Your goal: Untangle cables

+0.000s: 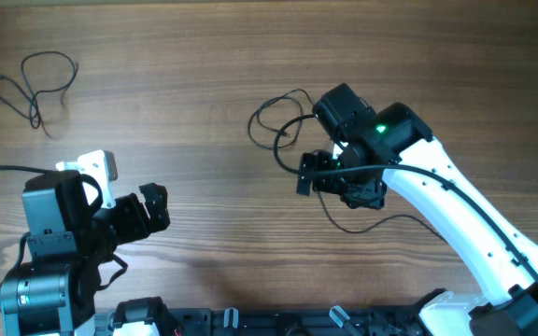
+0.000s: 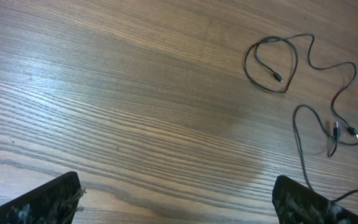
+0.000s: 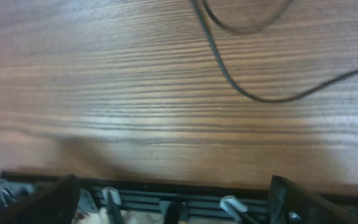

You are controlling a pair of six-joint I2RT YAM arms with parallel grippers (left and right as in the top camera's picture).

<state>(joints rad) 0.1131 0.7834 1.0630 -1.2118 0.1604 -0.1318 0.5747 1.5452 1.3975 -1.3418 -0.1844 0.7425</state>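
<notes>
Overhead: a lone cable (image 1: pixel 40 84) is lying in a loose loop at the far left of the tabletop (image 1: pixel 185 84), well apart from everything else. The bunch of cables (image 1: pixel 283 117) is sprawling mid-tabletop, just beside and partly under the right end effector (image 1: pixel 339 185), with one strand trailing out on the near side. The right end effector is hovering with its fingers spread wide and nothing between them. The left end effector (image 1: pixel 143 213) is sitting near the left edge, equally wide and gripping nothing. Left wrist: its two fingers are framing bare wood, and the bunch of cables (image 2: pixel 272 65) is showing across the tabletop as one closed loop plus wandering strands with small plugs, crossing at a spot or two. Right wrist: a blurred strand (image 3: pixel 219 62) is curving over the wood ahead of the open fingers, touching neither. Handling, as I judge it: these cords are looking very thin, light and limp, likely sliding easily on the smooth surface and snagging at the plugs. It seems best to pinch a single strand on an open run clear of the crossings, or just behind a plug. The surface is flat, evenly lit wood grain. A black rail (image 3: pixel 166 199) is running along the near edge, and no room is showing beyond it.
</notes>
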